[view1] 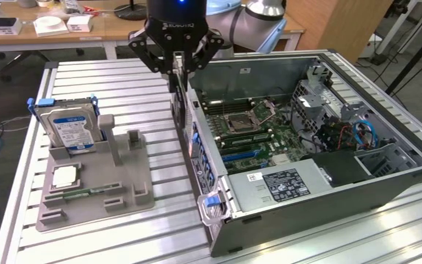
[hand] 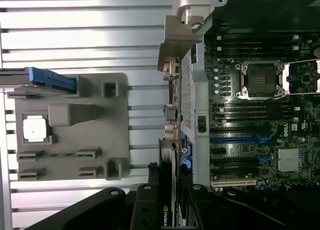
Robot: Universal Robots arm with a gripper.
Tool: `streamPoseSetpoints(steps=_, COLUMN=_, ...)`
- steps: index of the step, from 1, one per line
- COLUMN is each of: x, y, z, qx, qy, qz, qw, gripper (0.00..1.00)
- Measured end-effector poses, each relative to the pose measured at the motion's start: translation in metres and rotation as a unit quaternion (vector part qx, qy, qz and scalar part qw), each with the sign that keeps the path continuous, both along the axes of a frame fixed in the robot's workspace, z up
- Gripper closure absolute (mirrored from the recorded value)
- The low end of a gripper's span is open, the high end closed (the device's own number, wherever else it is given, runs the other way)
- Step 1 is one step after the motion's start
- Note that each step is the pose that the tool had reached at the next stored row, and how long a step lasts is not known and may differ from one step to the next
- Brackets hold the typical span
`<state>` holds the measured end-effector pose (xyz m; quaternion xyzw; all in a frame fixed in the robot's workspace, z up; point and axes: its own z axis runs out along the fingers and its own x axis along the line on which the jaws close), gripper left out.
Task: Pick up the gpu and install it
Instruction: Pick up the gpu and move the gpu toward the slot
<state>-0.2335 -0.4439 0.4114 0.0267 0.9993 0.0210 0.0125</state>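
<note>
The gpu (view1: pixel 178 85) is a thin black card seen edge-on, hanging upright from my gripper (view1: pixel 176 70), whose fingers are shut on its upper edge. It hovers over the rear wall of the open computer case (view1: pixel 387 181), just at the exterior view's left of the motherboard (view1: pixel 248 124). In the wrist view the gpu (hand: pixel 169 155) runs between my two black fingers (hand: pixel 149 200), and its silver bracket (hand: pixel 177 38) sticks out at the far end, beside the case's back panel. The blue and black expansion slots (hand: pixel 240 138) lie a little to the side of the card.
A grey parts holder (view1: pixel 116 192) sits on the slatted metal table (view1: pixel 108 77) at the exterior view's left. It carries a silver hard drive with a blue label (view1: pixel 68 126), a processor (view1: pixel 64 177) and a green memory stick (view1: pixel 86 193). A wooden desk (view1: pixel 57 33) stands behind.
</note>
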Motion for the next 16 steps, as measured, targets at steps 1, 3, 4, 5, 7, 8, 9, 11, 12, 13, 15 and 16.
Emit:
streamPoseSetpoints(steps=1, x=0.002, y=0.0, z=0.0, qx=0.0, qy=0.0, qz=0.0, qw=1.0, gripper=0.74)
streamPoseSetpoints(steps=3, x=0.005, y=0.0, z=0.0, qx=0.0, qy=0.0, qz=0.0, qw=1.0, gripper=0.74)
streamPoseSetpoints(steps=4, x=0.007, y=0.0, z=0.0, qx=0.0, qy=0.0, qz=0.0, qw=1.0, gripper=0.74)
streamPoseSetpoints(steps=5, x=0.009, y=0.0, z=0.0, qx=0.0, qy=0.0, qz=0.0, qw=1.0, gripper=0.74)
streamPoseSetpoints(steps=7, x=0.012, y=0.0, z=0.0, qx=0.0, qy=0.0, qz=0.0, qw=1.0, gripper=0.74)
streamPoseSetpoints(steps=8, x=0.014, y=0.0, z=0.0, qx=0.0, qy=0.0, qz=0.0, qw=1.0, gripper=0.74)
streamPoseSetpoints(steps=9, x=0.016, y=0.0, z=0.0, qx=0.0, qy=0.0, qz=0.0, qw=1.0, gripper=0.74)
streamPoseSetpoints(steps=11, x=0.02, y=0.0, z=0.0, qx=0.0, qy=0.0001, qz=0.0, qw=1.0, gripper=0.74)
streamPoseSetpoints(steps=12, x=0.022, y=0.0, z=0.0, qx=0.0, qy=0.0, qz=0.0, qw=1.0, gripper=0.74)
streamPoseSetpoints(steps=13, x=0.024, y=0.0, z=0.0, qx=0.0, qy=0.0, qz=0.0, qw=1.0, gripper=0.74)
streamPoseSetpoints(steps=15, x=0.03, y=0.0, z=0.0, qx=0.0, qy=0.0001, qz=0.0, qw=1.0, gripper=0.74)
streamPoseSetpoints(steps=16, x=0.032, y=0.0, z=0.0, qx=0.0, qy=0.0, qz=0.0, qw=1.0, gripper=0.74)
